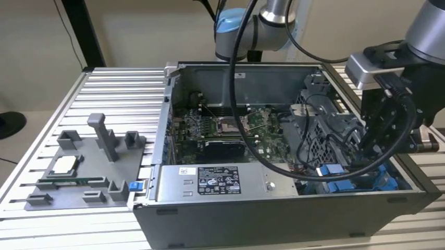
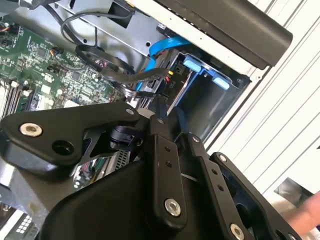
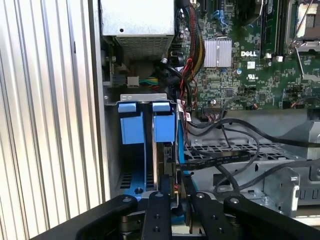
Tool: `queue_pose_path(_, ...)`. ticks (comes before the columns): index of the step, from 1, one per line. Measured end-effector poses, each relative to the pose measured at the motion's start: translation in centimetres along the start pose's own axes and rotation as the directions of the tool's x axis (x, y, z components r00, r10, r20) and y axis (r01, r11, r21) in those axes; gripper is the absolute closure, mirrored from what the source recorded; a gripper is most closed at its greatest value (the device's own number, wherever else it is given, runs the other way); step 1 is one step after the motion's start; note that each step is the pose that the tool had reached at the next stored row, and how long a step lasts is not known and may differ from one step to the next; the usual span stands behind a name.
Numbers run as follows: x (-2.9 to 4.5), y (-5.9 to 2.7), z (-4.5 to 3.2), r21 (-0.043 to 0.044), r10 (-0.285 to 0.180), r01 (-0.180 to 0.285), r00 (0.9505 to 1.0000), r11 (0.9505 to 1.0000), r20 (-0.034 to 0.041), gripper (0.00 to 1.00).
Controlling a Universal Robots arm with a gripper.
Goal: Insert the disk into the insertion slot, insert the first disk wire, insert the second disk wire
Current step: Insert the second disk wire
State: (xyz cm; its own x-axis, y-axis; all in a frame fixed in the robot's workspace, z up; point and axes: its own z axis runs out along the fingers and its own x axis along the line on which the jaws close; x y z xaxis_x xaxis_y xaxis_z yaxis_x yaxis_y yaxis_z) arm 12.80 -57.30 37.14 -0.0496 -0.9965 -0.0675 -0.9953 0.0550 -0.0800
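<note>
The disk (image 3: 164, 127), silver in a bright blue frame, stands on edge inside the insertion slot (image 3: 134, 97) of the grey perforated drive cage (image 1: 326, 140) at the case's corner on the exterior view's right. Its blue frame also shows in the exterior view (image 1: 330, 171) and the second wrist view (image 2: 200, 67). My gripper (image 3: 172, 187) reaches down into the cage beside the disk's edge. Its fingers (image 2: 159, 150) are open near the black end of a flat disk wire (image 3: 215, 160) at that edge. My gripper (image 1: 358, 159) is partly hidden by the cage.
A silver power-supply box (image 1: 208, 182) lies along the case's near wall, and the motherboard (image 1: 222, 125) lies on the case floor. A grey fixture tray (image 1: 83, 166) with upright posts sits on the slatted table at the exterior view's left. The arm's black cable (image 1: 240, 104) loops over the case. A hand (image 2: 310, 215) is beside the case.
</note>
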Motion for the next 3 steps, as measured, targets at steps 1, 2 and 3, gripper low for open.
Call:
queue_pose_path(1,0.00,0.00,-0.04,0.0000,0.000,0.000,1.0000,1.0000,0.0000,0.00)
queue_pose_path(2,0.00,0.00,-0.05,0.0000,0.000,0.000,1.0000,1.0000,-0.0001,0.00)
queue_pose_path(3,0.00,0.00,-0.05,0.0000,0.000,0.000,1.0000,1.0000,-0.0001,0.00)
